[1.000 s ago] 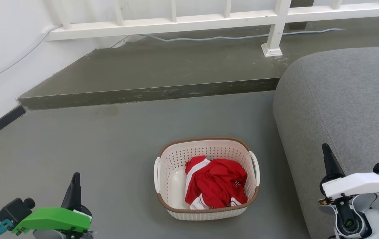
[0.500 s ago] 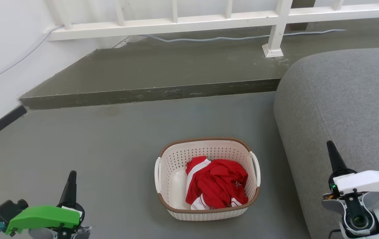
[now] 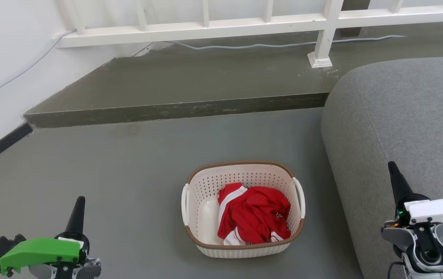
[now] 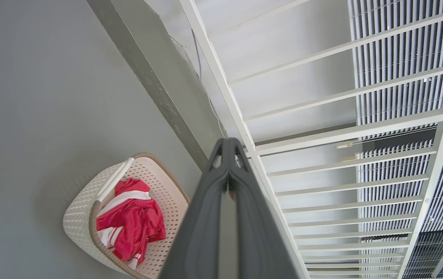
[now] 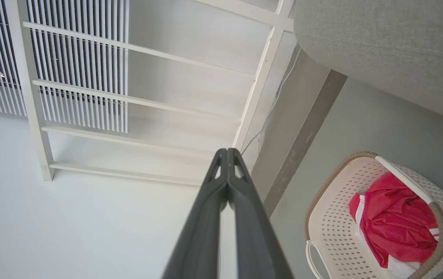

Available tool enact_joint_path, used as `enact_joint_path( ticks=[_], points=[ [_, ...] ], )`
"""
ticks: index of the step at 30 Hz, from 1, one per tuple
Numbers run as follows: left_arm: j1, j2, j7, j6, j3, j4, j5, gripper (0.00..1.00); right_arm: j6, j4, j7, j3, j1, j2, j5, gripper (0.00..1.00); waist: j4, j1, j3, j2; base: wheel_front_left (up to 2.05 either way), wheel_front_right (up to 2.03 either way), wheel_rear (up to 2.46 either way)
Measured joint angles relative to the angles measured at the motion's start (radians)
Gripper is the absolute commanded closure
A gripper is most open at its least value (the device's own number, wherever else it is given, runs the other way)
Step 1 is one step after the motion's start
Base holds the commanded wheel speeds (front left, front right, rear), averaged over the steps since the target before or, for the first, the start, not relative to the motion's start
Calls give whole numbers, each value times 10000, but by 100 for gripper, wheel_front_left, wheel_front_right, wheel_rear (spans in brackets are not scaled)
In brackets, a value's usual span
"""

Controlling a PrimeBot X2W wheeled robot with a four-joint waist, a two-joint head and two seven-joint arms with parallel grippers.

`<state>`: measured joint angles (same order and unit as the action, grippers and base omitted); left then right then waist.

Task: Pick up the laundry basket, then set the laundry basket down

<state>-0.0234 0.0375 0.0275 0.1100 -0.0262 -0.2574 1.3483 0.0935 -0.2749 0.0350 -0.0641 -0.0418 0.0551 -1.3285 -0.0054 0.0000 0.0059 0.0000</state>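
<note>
so in the head view the laundry basket [image 3: 240, 175] is sitting upright on the grey floor [image 3: 109, 174], lower middle of the frame. brown rim on top, a white loop handle on each short side. there's a crumpled red garment [image 3: 254, 213] with white stripes inside, bunched toward the right half, and bare cream bottom shows on the left half. off to the right is the rounded edge of a grey sofa [image 3: 399, 116], near the basket with a strip of floor between them.

the left gripper [image 3: 79, 202] is down in the lower left corner. the right gripper [image 3: 393, 170] is in the lower right, in front of the sofa. both point up the frame, both are well apart from the basket, and neither is holding anything. the wrist views make it clear: each pair of dark fingers [image 4: 205, 217] is pressed together right up to the tip. the left wrist view has the basket at its lower left, the right wrist view has it at its lower right.

further up the head view there's a raised dark step [image 3: 205, 77], a white railing [image 3: 205, 27] along the top, and a pale cable [image 3: 252, 45] running on the step under it.
</note>
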Motion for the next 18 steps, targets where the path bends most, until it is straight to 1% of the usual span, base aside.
enact_joint_path(
  ticks=[18],
  points=[
    [-215, 2, 637, 90, -378, -161, 2176, 100, 207, -12, 619, -591, -126, -138, -2299, 100, 48, 0, -28, 0, 0, 0, 0]
  ],
)
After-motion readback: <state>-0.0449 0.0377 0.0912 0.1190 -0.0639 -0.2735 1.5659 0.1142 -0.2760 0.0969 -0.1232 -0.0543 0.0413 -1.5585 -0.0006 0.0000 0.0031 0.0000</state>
